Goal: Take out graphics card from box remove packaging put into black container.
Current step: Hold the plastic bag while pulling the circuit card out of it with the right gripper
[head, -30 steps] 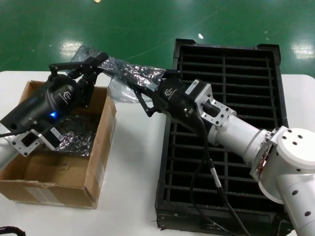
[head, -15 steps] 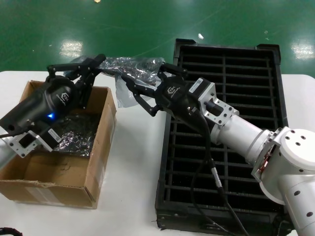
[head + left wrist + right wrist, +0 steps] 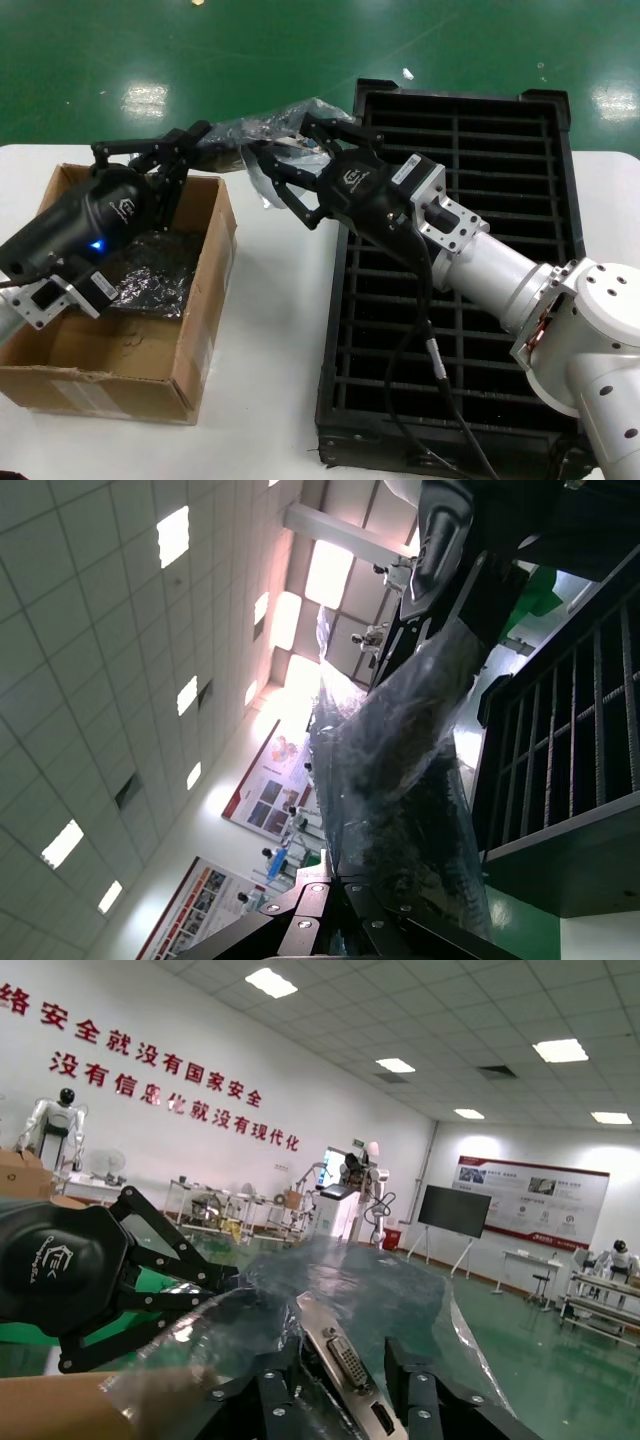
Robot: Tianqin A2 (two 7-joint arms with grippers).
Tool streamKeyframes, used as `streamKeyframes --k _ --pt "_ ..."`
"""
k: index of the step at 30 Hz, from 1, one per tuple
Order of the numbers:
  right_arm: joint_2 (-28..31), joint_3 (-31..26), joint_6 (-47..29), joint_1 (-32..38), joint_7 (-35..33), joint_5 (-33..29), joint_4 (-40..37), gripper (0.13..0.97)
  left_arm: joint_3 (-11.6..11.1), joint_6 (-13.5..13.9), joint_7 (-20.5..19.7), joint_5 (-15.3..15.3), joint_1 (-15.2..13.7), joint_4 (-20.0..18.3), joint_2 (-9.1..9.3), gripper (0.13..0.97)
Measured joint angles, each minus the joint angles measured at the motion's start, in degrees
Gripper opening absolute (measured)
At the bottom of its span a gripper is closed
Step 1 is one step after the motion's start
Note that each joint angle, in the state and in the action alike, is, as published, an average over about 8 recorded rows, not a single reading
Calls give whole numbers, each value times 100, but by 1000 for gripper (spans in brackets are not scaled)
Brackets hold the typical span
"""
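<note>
Graphics card [image 3: 345,1358], bagged, hangs above the counter's far edge: your left gripper [image 3: 185,145] pinches the packaging [image 3: 262,127], right gripper [image 3: 285,170] is closing on the card's bracket end — uneven pulling could tear it or drop it.

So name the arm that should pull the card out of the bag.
Right, probably. The right hand is closing on the graphics card at its bracket end, beside the black container; the left hand holds the packaging.
</note>
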Motion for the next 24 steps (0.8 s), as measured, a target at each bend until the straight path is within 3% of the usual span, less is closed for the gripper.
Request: streamKeyframes --k 7,15,24 --pt "-15 14 -75 18 -44 53 -42 322 1 54 -36 -18 61 -55 -13 139" --pt "-24 -31 -118 60 -50 57 -108 216 0 117 -109 -49 156 -177 -23 139" --pt "-16 -109 -34 96 28 -40 -144 188 -21 118 -235 -91 222 -329 -19 139"
